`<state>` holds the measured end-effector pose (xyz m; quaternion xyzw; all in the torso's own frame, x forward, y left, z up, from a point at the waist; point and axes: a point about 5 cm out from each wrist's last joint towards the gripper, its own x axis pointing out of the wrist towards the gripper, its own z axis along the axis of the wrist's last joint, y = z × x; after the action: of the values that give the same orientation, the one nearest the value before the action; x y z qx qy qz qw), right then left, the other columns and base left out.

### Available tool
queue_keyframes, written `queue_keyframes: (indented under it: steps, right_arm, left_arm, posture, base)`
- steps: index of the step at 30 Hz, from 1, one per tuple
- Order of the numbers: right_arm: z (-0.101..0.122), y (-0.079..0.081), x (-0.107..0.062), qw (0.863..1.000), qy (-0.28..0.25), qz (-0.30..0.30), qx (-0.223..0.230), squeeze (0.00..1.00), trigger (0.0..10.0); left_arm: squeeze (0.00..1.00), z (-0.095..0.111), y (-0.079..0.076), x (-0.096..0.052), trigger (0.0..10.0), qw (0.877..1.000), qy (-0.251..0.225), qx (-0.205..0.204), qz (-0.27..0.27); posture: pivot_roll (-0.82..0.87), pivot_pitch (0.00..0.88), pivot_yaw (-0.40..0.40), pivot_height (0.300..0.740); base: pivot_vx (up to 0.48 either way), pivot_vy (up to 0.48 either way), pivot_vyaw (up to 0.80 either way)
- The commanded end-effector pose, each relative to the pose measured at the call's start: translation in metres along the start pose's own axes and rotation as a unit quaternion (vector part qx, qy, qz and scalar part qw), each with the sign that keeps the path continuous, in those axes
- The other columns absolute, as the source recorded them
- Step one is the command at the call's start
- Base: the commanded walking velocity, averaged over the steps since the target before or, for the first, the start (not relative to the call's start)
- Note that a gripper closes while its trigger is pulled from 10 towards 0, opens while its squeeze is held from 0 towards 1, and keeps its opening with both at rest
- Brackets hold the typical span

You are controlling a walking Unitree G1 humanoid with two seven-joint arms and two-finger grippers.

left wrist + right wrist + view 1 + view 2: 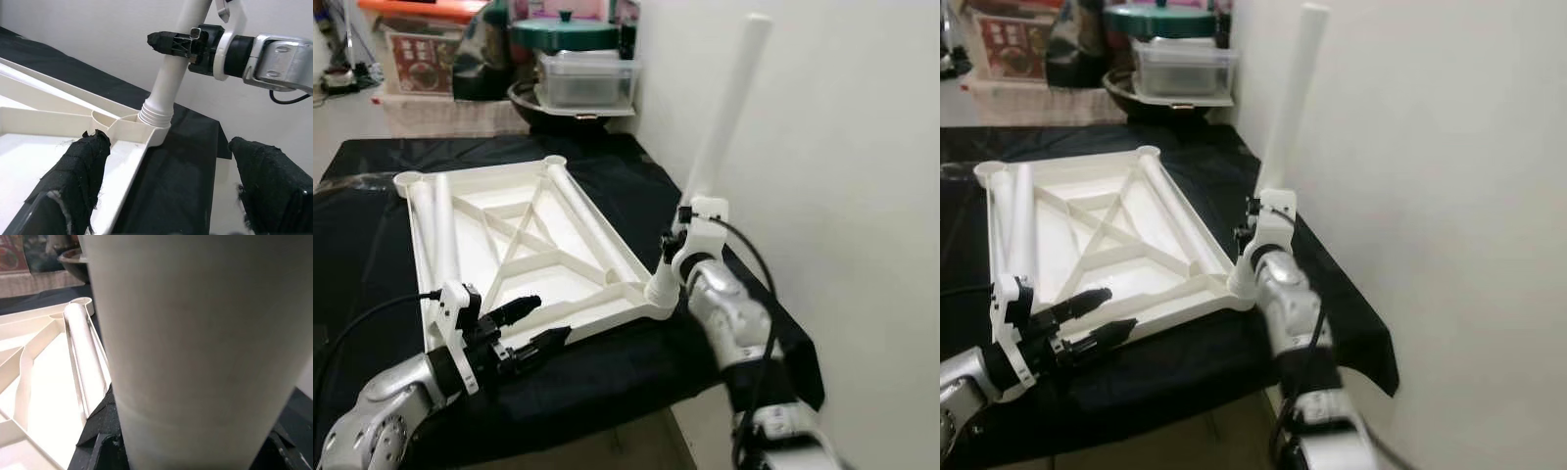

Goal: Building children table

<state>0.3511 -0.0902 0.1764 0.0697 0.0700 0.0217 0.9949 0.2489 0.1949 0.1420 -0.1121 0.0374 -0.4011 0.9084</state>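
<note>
Nearest, the left gripper (536,323) hovers at the tabletop's (524,245) near edge, fingers spread, holding nothing. Right gripper (168,43) fingers pinch the leg (724,108), seated tilted in the tabletop's near corner socket on the desk (372,225). Turning it askew could cross-thread or jam it.

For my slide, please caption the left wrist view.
Right pincer holds a white leg in the tabletop's corner socket.
</note>
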Motion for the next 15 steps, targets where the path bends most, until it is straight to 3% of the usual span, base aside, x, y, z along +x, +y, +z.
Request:
queue_keyframes:
  steps: [1,5,6,9,10,12,13,14,15]
  right_arm:
    - [-0.022,0.015,-0.008,0.997,0.057,0.048,0.007,0.0,10.0]
    - [-0.016,0.02,-0.008,0.996,0.041,0.079,0.02,0.0,10.0]
    - [-0.011,0.022,-0.009,0.994,0.03,0.096,0.029,1.0,10.0]
    - [0.004,0.017,-0.006,0.992,0.002,0.122,0.016,1.0,10.0]
    - [0.02,0.016,-0.006,0.982,-0.019,0.189,0.013,0.0,10.0]
    - [0.041,0.015,-0.016,0.943,-0.036,0.332,0.002,0.0,10.0]
    - [0.041,0.015,-0.016,0.943,-0.036,0.332,0.002,0.0,10.0]
    - [0.043,0.014,-0.024,0.918,-0.034,0.395,-0.014,0.0,10.0]
    - [0.043,0.014,-0.024,0.918,-0.034,0.395,-0.014,0.0,10.0]
  left_arm:
    - [0.0,-0.001,-0.002,0.001,10.0,1.0,0.007,-0.003,-0.011]
    - [0.0,0.0,-0.002,0.002,10.0,1.0,0.007,-0.003,-0.012]
    - [0.0,0.0,-0.002,0.002,10.0,1.0,0.007,-0.003,-0.012]
    - [0.0,0.0,-0.002,0.002,10.0,1.0,0.005,-0.003,-0.012]
    - [0.0,0.001,-0.001,0.002,10.0,1.0,0.004,-0.003,-0.011]
    - [0.0,0.001,0.0,0.002,10.0,1.0,0.002,-0.003,-0.011]
    - [0.0,0.001,0.0,0.002,10.0,1.0,0.002,-0.003,-0.011]
    - [0.0,0.002,0.0,0.002,10.0,1.0,0.001,-0.004,-0.011]
    - [0.0,0.002,0.0,0.002,10.0,1.0,0.001,-0.004,-0.011]
  posture:
    - [0.14,0.0,-0.135,0.74]
    - [0.13,0.0,-0.134,0.74]
    - [0.13,0.0,-0.134,0.74]
    - [0.13,0.0,-0.138,0.74]
    - [0.13,0.0,-0.138,0.74]
    - [0.12,0.0,-0.137,0.74]
    - [0.12,0.0,-0.137,0.74]
    - [0.12,0.0,-0.134,0.74]
    - [0.12,0.0,-0.134,0.74]
  base:
    - [0.0,0.0,0.0]
    - [0.0,0.0,0.0]
    - [0.0,0.0,0.0]
    - [0.0,0.0,0.0]
    - [0.0,0.0,0.0]
    - [0.0,0.0,0.0]
    - [0.0,0.0,0.0]
    - [0.0,0.0,0.0]
    - [0.0,0.0,0.0]
